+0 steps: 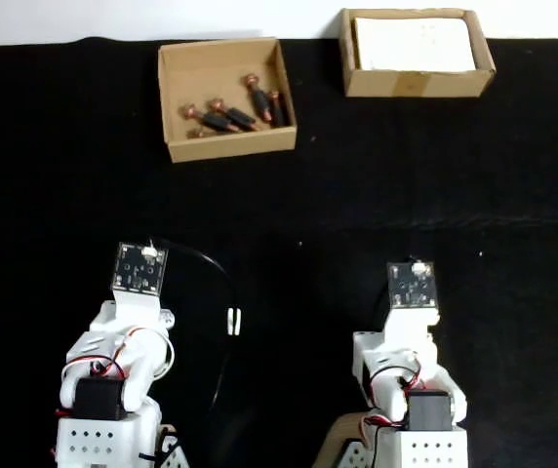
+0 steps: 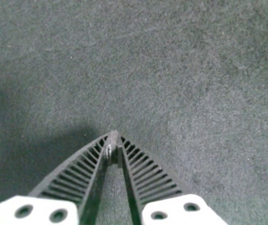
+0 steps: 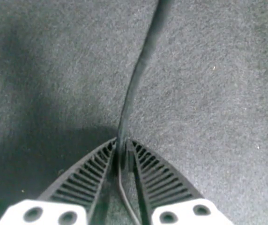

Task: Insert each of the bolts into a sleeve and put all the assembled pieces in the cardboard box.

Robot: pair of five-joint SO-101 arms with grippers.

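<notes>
- The bolt-and-sleeve pieces (image 1: 232, 117) are lying in a loose bunch inside the cardboard box (image 1: 230, 146), which is sitting at the far side of the black cloth (image 1: 406, 175), well apart from both arms.
- An arm (image 1: 123, 361) is resting folded at the near edge, below that box. Another arm (image 1: 406, 361) is sitting beside it. The first is the left arm and the other is the right.
- The pieces are overlapping, so an exact count is hard to make out. Both arms' bases are being cut off by the near edge.
- A second box (image 1: 416, 84) holding a white sheet (image 1: 416, 44) is standing further along the far side.
- The left gripper (image 2: 114, 140) is hovering over bare cloth, fingers pressed tip to tip, holding nothing.
- The right gripper (image 3: 123, 143) is drawn closed, with a dark cable (image 3: 138, 70) running through the slit between its fingers. Whether it is pinching the cable, I cannot tell.
</notes>
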